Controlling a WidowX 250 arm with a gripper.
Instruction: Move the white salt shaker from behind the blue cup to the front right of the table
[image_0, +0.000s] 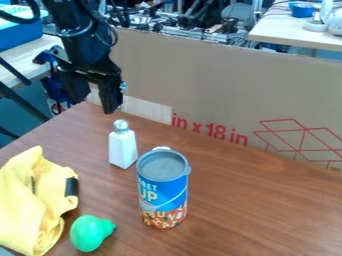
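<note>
One can (163, 192), one shaker (123, 149), one gripper (93, 104)

A white shaker (123, 150) with a silvery cap (121, 126) is seen upright. It is placed near the fingers (109, 99), but lower.

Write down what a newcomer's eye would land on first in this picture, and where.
Probably the bright yellow cloth, bunched at the lower left, with a green pear beside it. Next comes the blue-labelled can, upright near the middle, just in front of a white shaker.
</note>
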